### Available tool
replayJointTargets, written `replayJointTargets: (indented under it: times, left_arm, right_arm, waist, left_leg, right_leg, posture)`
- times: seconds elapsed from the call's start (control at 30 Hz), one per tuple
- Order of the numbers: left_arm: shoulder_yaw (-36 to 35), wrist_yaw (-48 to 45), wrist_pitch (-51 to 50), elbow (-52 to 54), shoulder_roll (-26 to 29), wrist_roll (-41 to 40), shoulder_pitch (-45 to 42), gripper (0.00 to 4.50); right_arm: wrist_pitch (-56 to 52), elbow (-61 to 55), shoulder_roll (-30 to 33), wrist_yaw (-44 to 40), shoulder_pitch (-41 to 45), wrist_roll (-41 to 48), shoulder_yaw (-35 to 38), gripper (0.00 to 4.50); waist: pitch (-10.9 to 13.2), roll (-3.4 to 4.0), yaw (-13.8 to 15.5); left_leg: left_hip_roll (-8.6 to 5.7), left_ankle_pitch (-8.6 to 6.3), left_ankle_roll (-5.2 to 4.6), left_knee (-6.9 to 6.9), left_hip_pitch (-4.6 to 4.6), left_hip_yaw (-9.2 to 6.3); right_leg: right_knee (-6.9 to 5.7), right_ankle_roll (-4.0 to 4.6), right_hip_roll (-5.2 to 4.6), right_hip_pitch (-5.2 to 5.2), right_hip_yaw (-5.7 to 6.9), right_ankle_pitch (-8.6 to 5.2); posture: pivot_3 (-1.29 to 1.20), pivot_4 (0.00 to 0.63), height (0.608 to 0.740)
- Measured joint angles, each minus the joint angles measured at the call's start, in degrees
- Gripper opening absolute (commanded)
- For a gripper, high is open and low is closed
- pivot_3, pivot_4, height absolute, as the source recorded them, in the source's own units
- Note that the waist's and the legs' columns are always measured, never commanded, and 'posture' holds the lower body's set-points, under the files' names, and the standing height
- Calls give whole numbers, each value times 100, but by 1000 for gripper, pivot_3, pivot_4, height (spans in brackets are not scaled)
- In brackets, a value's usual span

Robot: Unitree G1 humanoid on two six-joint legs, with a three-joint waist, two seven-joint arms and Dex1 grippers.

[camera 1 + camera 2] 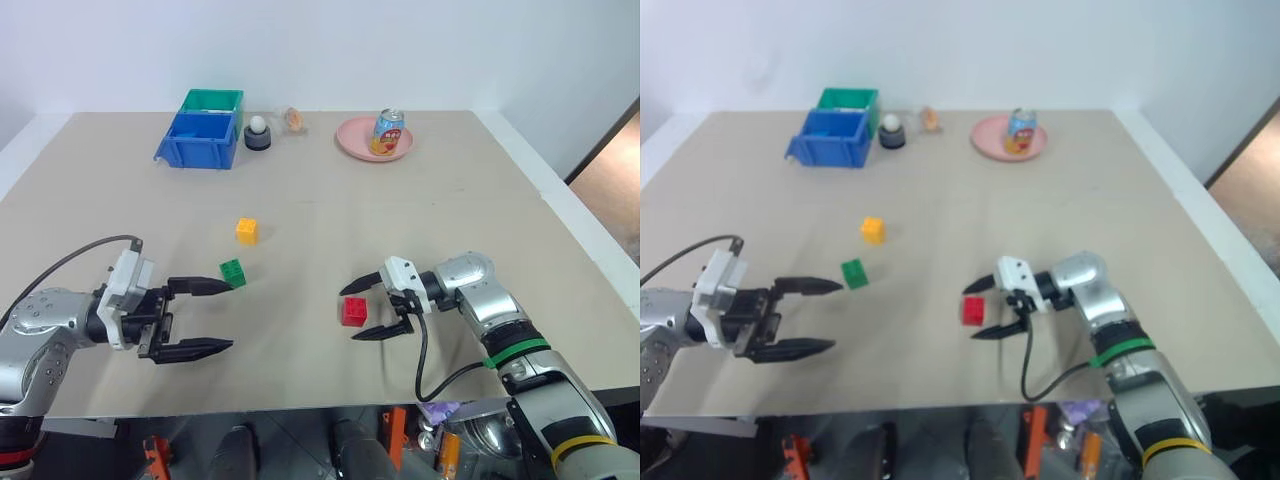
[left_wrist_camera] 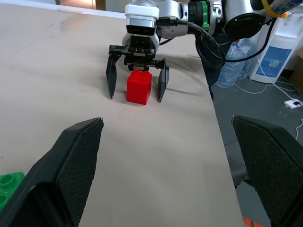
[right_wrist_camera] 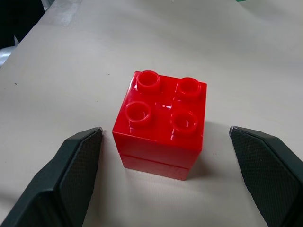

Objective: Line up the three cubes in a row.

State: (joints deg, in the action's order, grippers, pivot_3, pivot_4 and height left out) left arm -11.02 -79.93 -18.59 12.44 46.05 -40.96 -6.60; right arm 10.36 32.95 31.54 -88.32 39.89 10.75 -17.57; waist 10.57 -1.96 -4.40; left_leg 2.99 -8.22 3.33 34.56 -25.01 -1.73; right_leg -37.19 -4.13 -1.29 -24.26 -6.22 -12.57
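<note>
The red cube (image 1: pixel 353 312) rests on the table, studs up, between the spread fingers of my right gripper (image 1: pixel 360 311), which is open and not touching it. In the right wrist view the red cube (image 3: pixel 162 124) sits apart from both fingers. A green cube (image 1: pixel 233 271) lies to the left, just beyond the upper fingertip of my open left gripper (image 1: pixel 217 316). A yellow-orange cube (image 1: pixel 246 230) stands a little farther back. The left wrist view shows the red cube (image 2: pixel 139 87) inside the right gripper (image 2: pixel 136 89) and a corner of the green cube (image 2: pixel 8 185).
At the back of the tan table (image 1: pixel 330 210) stand a blue bin (image 1: pixel 200 140) with a green bin (image 1: pixel 212 100) behind it, a small dark cup holding a white ball (image 1: pixel 257 132), and a pink plate (image 1: pixel 355 143) carrying a soda can (image 1: pixel 388 132).
</note>
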Motion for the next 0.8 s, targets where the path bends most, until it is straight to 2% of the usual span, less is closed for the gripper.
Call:
replayJointTargets:
  times: [0.53, 0.67, 0.8]
  left_arm:
    - [-19, -23, -79, -311, 15, 77, -54, 4500]
    - [-276, 372, -717, -225, 13, -374, 112, 4500]
    - [-555, 681, -1226, 136, 10, -855, 508, 4500]
  right_arm:
    - [-634, -45, 1174, -30, 194, 72, -181, 4462]
    - [-642, 818, 1603, -25, 775, 7, 184, 4462]
    - [-617, 1511, 1683, 165, 1485, -6, 625, 4462]
  waist:
    - [0, 1, 24]
    - [6, 9, 6]
    - [6, 9, -69]
  left_leg:
    - [-3, 0, 0, 5, -2, 2]
    - [-2, 0, 0, 3, -2, 7]
    - [3, -2, 1, -5, 1, 11]
  right_leg:
    - [0, -2, -5, 1, -1, -1]
    - [0, -1, -6, -6, -3, -1]
    - [0, 3, -4, -11, -2, -3]
  posture:
    - [0, 150, 740]
    - [0, 150, 740]
    - [0, 150, 740]
